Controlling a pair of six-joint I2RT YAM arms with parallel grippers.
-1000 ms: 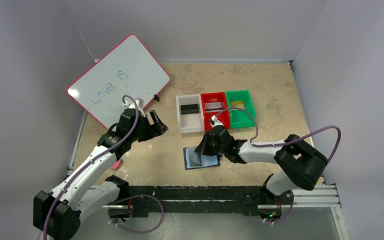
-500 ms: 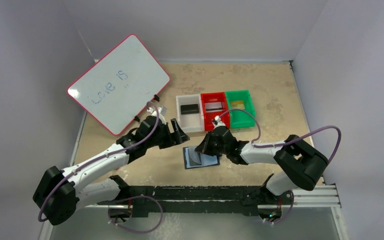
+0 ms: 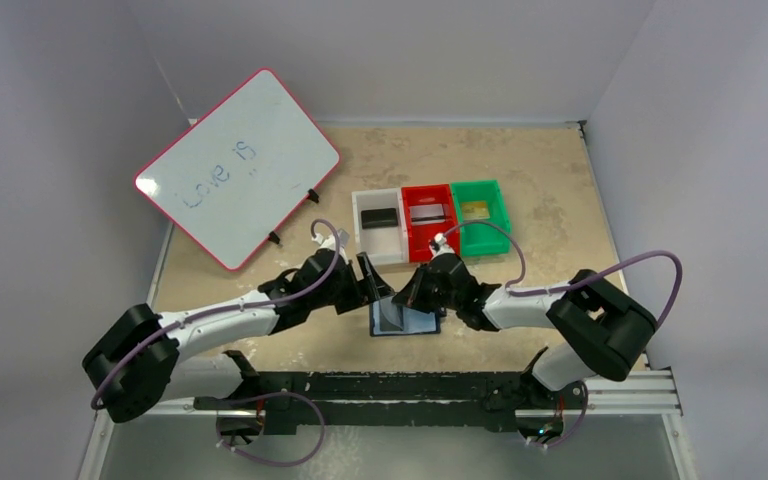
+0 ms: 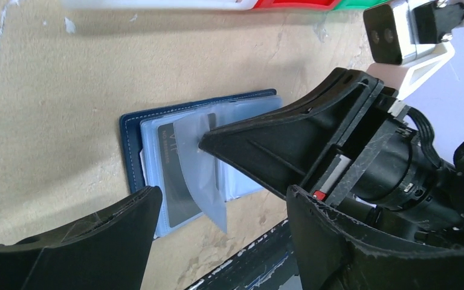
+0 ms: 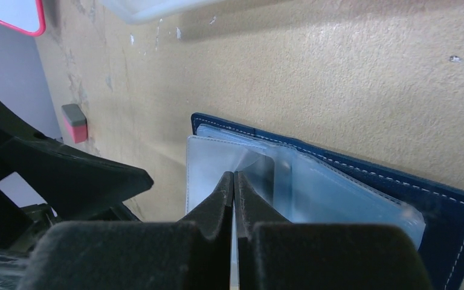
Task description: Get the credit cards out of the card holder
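The navy card holder [image 3: 407,325] lies open on the table near the front edge. My right gripper [image 3: 401,299] is shut on one of its clear pocket sleeves [image 4: 202,175] and holds it lifted. In the right wrist view the gripper [image 5: 234,181] pinches that sleeve above the card holder [image 5: 447,205]. A dark grey credit card [image 4: 175,181] sits in the pocket under the sleeve. My left gripper [image 3: 373,281] is open just left of the holder, and in the left wrist view that gripper [image 4: 223,241] hovers over its near edge. Other credit cards lie in the bins: black [image 3: 378,217], silver [image 3: 427,212], gold [image 3: 476,209].
White bin [image 3: 362,245], red bin [image 3: 409,238] and green bin [image 3: 484,243] stand in a row behind the holder. A pink-framed whiteboard [image 3: 235,165] leans at the back left. A pink eraser [image 5: 74,122] lies left of the holder. The black rail [image 3: 410,385] runs along the front.
My left arm has swung right from beside the whiteboard to the card holder, its jaws staying open. The right gripper and the lifted sleeve have moved slightly right.
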